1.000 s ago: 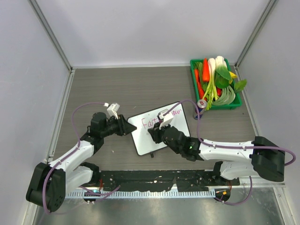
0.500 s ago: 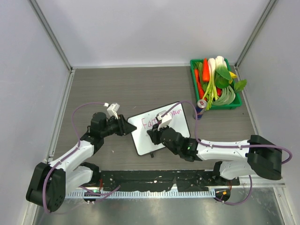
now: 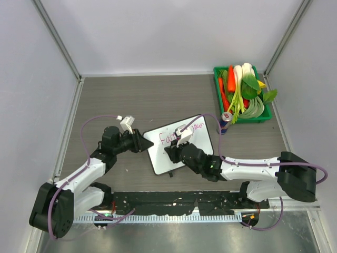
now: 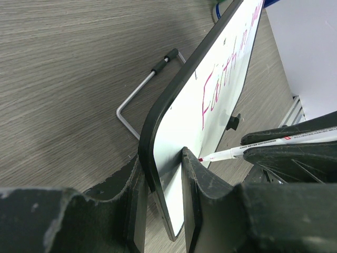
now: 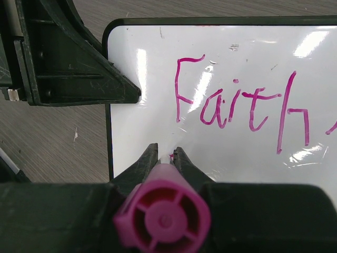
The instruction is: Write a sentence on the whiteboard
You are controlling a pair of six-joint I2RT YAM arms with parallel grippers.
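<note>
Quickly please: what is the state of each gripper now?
Left gripper: closed on the whiteboard edge.
Right gripper: closed, holding the pink marker.

Top external: looks down from high at near side, whole table (image 3: 158, 100). Left wrist: close, edge-on along whiteboard (image 4: 184, 126). Right wrist: close, square onto its face. Whiteboard common to all.

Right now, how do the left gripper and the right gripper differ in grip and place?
The left gripper clamps the whiteboard by its edge; the right gripper is shut on a pink marker. The left gripper's fingers stand apart, the board between them; the right gripper's fingers are nearly together. The left gripper sits at the board's side; the right gripper is over its face, below the word "Faith". Both hold something.
</note>
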